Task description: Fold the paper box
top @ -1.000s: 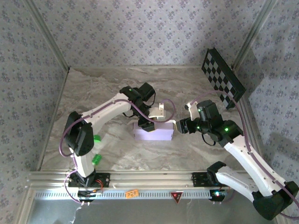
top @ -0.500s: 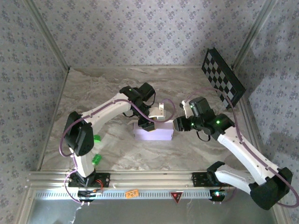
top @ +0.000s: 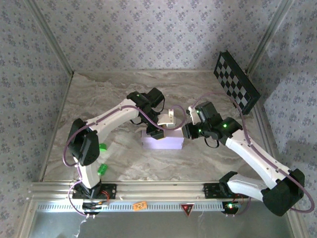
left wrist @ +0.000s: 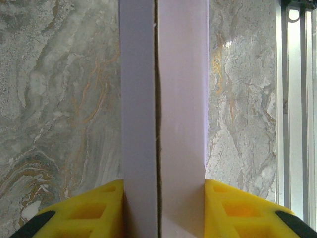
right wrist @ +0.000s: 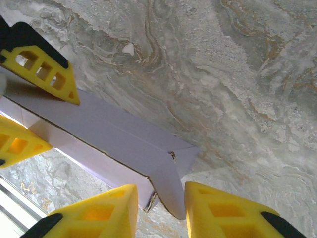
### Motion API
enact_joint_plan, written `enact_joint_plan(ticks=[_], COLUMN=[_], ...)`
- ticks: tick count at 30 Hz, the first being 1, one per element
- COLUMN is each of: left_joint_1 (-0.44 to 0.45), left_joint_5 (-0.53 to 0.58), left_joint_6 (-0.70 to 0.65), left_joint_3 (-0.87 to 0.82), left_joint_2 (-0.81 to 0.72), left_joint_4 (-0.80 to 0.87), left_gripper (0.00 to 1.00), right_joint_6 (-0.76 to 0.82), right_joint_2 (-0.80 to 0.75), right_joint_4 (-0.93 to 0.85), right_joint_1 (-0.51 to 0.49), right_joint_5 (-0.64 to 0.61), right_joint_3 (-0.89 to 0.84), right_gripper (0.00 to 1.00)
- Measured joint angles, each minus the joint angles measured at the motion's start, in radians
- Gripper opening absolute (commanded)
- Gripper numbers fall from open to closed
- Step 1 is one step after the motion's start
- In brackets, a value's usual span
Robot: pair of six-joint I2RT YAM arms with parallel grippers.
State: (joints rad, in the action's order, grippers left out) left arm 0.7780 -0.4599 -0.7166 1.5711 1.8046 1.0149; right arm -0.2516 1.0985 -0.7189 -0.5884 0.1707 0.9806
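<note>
The right pincer now sits closer, around the end of the paper box; I cannot tell if it squeezes. The left pincer grips the paper box.

Support: grey-veined marble-pattern table | Centre: lavender paper box is seen resting on it, long side parallel to the near edge | Near-left corner: two small green items are noted, kind not discernible | Far-right corner: checkerboard panel is propped, tilted.
</note>
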Motion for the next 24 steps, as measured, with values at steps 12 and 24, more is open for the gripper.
enact_joint_plan(ticks=[12, 24], left_joint_1=[0.0, -0.006], left_joint_5=[0.003, 0.004], left_joint_6=[0.003, 0.01], left_joint_3=[0.001, 0.002], left_joint_2=[0.0, 0.0], left_joint_4=[0.0, 0.006], left_gripper=[0.36, 0.36], right_joint_6=[-0.056, -0.116], right_joint_2=[0.0, 0.01], right_joint_4=[0.011, 0.018], right_joint_1=[-0.051, -0.085], right_joint_5=[-0.021, -0.098], right_joint_3=[0.0, -0.001], right_gripper=[0.24, 0.07])
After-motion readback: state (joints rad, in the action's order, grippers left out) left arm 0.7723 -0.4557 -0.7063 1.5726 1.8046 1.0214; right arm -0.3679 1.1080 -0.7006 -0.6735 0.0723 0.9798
